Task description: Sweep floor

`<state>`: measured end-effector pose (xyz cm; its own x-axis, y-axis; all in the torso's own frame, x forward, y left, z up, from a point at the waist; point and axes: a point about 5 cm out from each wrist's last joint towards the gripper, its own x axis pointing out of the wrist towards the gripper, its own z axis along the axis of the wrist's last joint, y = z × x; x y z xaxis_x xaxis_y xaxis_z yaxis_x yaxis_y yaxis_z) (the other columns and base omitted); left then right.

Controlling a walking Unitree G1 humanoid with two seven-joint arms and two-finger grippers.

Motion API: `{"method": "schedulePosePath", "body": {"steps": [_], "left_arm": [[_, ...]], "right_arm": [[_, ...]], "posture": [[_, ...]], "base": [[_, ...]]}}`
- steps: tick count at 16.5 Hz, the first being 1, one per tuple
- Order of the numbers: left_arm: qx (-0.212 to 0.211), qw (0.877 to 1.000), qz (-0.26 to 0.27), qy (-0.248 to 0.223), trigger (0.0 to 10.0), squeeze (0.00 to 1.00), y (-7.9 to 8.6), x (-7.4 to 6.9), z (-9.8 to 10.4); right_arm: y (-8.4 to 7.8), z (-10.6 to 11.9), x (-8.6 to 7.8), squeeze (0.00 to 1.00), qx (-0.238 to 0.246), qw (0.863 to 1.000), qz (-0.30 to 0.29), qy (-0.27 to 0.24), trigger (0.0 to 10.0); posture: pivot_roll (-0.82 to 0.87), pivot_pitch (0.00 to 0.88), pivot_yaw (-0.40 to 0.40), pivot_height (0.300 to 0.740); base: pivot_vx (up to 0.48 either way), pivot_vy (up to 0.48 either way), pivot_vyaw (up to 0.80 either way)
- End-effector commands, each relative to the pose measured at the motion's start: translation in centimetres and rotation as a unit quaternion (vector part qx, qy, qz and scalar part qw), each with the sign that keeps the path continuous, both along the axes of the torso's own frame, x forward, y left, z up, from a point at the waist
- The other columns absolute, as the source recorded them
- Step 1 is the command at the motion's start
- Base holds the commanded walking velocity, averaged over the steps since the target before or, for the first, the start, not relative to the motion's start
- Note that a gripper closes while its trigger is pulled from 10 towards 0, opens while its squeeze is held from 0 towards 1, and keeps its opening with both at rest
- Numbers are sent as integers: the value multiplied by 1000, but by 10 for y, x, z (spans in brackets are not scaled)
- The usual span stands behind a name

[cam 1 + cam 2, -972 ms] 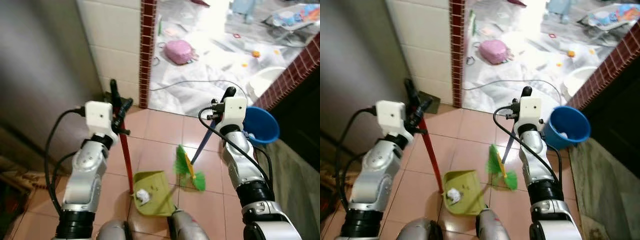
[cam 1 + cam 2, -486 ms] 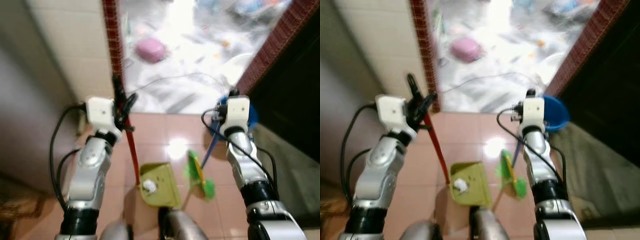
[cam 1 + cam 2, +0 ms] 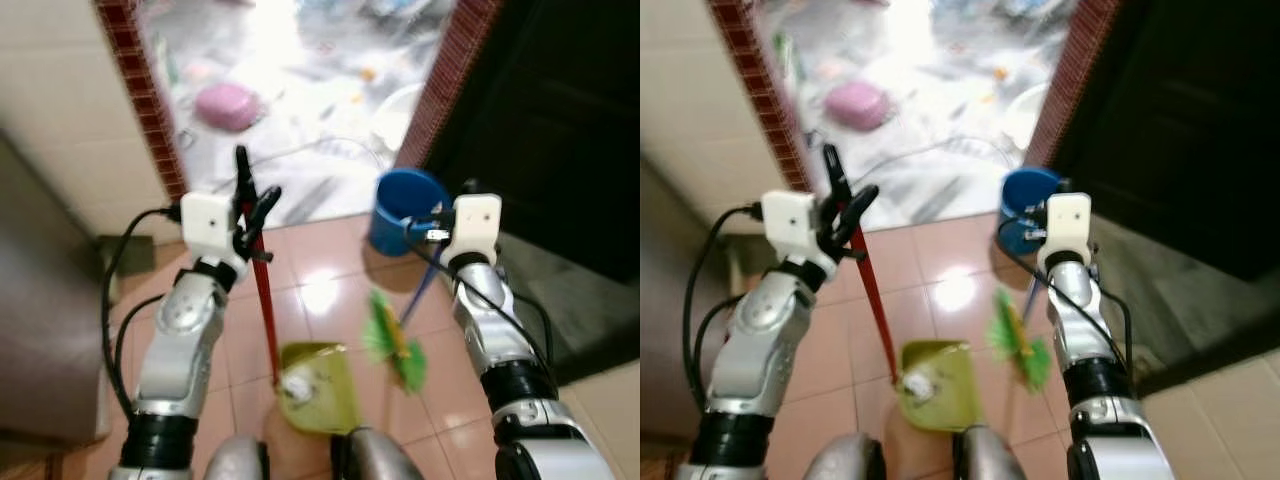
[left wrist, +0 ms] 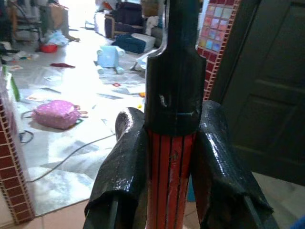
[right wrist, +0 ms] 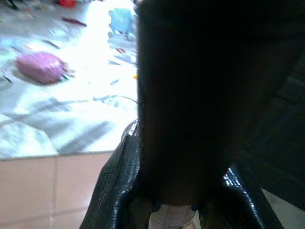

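My left gripper point(image 3: 250, 207) is shut on the red handle point(image 3: 266, 312) of a yellow-green dustpan point(image 3: 322, 392). The dustpan sits low before my knees with a crumpled white paper point(image 3: 296, 380) in it. In the left wrist view both fingers point(image 4: 125, 160) press the red handle point(image 4: 169, 164) just below its black cap. My right gripper point(image 3: 441, 234) is shut on the blue handle point(image 3: 419, 297) of a green broom point(image 3: 396, 342), whose bristles are beside the dustpan on the pink tiles. In the right wrist view that handle point(image 5: 190, 95) is a dark close blur.
A blue bucket point(image 3: 401, 204) stands just ahead of the right gripper at the doorway. Red brick posts point(image 3: 146, 100) frame the opening. Beyond lies a white floor with a pink bag point(image 3: 226, 104), a cable and scattered litter. A dark door point(image 3: 560, 120) is on the right.
The whole picture has shifted: the camera turned right, bringing the blue bucket and dark door toward the middle. Both grippers keep their holds on dustpan handle and broom handle.
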<state>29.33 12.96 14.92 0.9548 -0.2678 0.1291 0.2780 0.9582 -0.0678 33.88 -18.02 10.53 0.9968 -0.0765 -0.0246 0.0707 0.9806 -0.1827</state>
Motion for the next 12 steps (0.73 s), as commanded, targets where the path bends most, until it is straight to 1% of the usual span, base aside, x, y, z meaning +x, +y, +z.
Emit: {"method": "schedulePosePath", "body": {"steps": [1, 5, 8, 10, 11, 12], "left_arm": [[-9, 999, -5, -33, 10000, 0, -1, 1, 15], [-5, 1000, -1, -30, 10000, 0, 0, 3, 13], [-6, 1000, 4, -30, 10000, 0, 2, 3, 14], [-9, 999, 10, -41, 10000, 0, 3, 4, 19], [-12, 999, 17, -48, 10000, 0, 4, 5, 23], [-18, 998, 33, -58, 10000, 0, 8, 7, 30]], "right_arm": [[-13, -14, -5, 0, -20, 999, -26, 37, 10000], [-14, -14, -4, 0, -20, 999, -28, 40, 10000], [-11, -14, -4, 0, -20, 999, -26, 38, 10000], [-12, -16, -4, 0, -24, 998, -28, 42, 10000], [-14, -17, -5, 0, -35, 998, -34, 44, 10000], [-18, -20, -6, 0, -42, 997, -45, 51, 10000]], "posture": [[-12, 121, -41, 740], [-13, 113, -41, 740], [-13, 110, -43, 740], [-11, 109, -45, 740], [-11, 109, -45, 740], [-10, 109, -46, 740]], "base": [[0, 0, -594], [0, 0, -556], [0, 0, 0], [0, 0, 0], [0, 0, 0], [0, 0, 0]]}}
